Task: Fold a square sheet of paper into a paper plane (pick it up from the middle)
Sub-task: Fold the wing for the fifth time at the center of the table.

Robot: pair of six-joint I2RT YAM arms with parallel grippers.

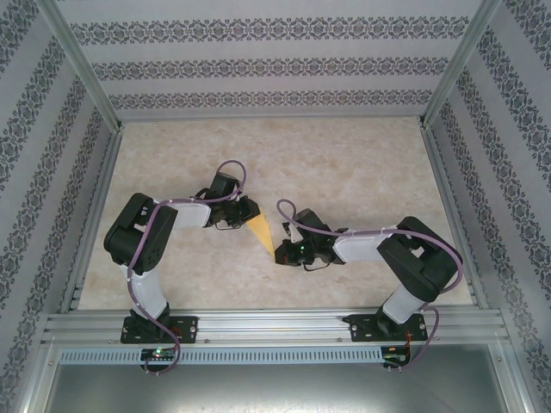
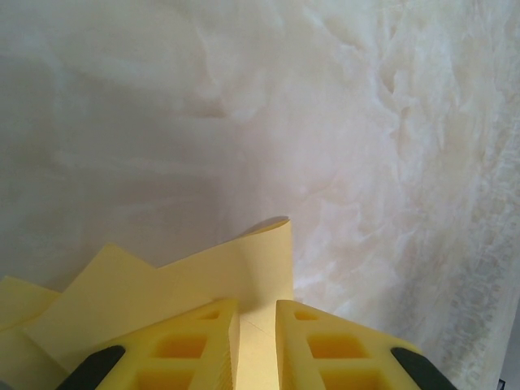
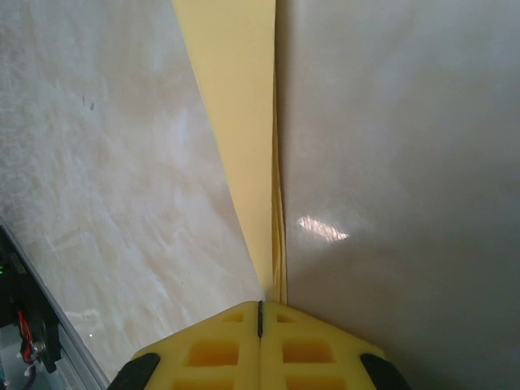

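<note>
The sheet of paper, yellow-orange and folded into a narrow pointed paper plane [image 1: 261, 232], is held between my two grippers near the table's middle. My left gripper [image 1: 249, 212] is at its wide end. There its yellow fingers [image 2: 203, 341] stand a little apart, and folded flaps of the paper [image 2: 203, 280] lie in the gap and rise just past the fingertips [image 2: 257, 305]. My right gripper [image 1: 283, 252] is at the pointed end. In the right wrist view its jaws [image 3: 261, 305] are pressed together on the tip, and the paper [image 3: 240, 122] runs straight away as a thin wedge.
The marbled tabletop [image 1: 344, 163] spreads out behind and to both sides of the arms. Aluminium rails [image 1: 275, 325] run along the near edge, with patterned walls [image 1: 508, 129] around the other sides. A rail with wiring [image 3: 32, 333] is close at the right wrist view's lower left.
</note>
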